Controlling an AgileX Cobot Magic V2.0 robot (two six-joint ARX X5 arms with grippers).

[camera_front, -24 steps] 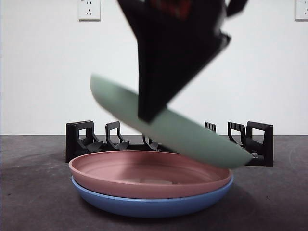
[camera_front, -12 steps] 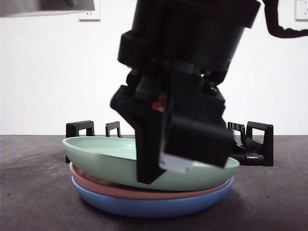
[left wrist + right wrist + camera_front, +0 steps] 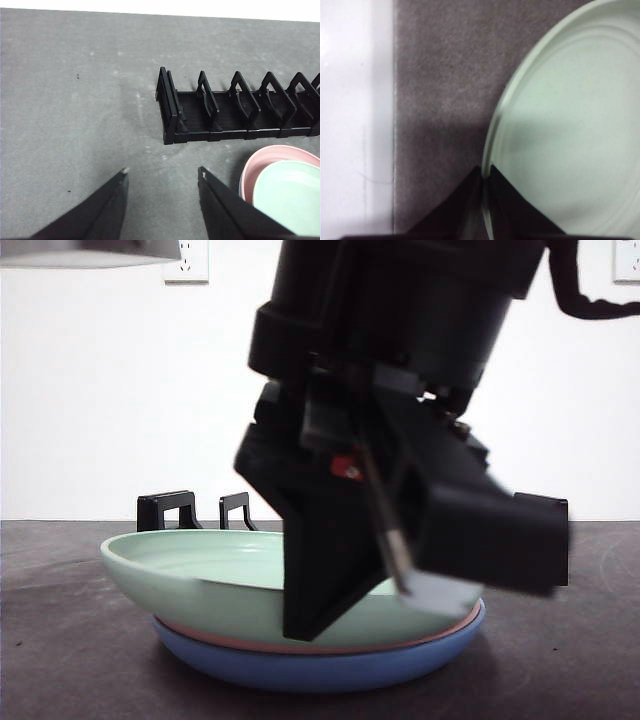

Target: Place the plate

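A pale green plate [image 3: 200, 570] lies nearly level on a pink plate [image 3: 190, 628], which is stacked on a blue plate [image 3: 320, 668]. My right gripper [image 3: 345, 615] comes down from above, big and dark, with its jaws shut on the green plate's near rim. The right wrist view shows the jaws [image 3: 484, 172] pinching that rim, with the green plate [image 3: 570, 125] beyond them. My left gripper [image 3: 162, 172] is open and empty, high above the table beside the stack. Its view shows the green plate [image 3: 290, 195] and the pink plate [image 3: 265, 157].
A black slotted plate rack [image 3: 165, 510] stands behind the stack and shows from above in the left wrist view [image 3: 240, 112]. The dark grey table [image 3: 75, 100] lies around it. A pale strip [image 3: 355, 120] runs along the table's edge in the right wrist view.
My right gripper has lowered the green plate from a steep tilt to nearly level on the pink plate. The plate shifted slightly left. The grip stays closed.
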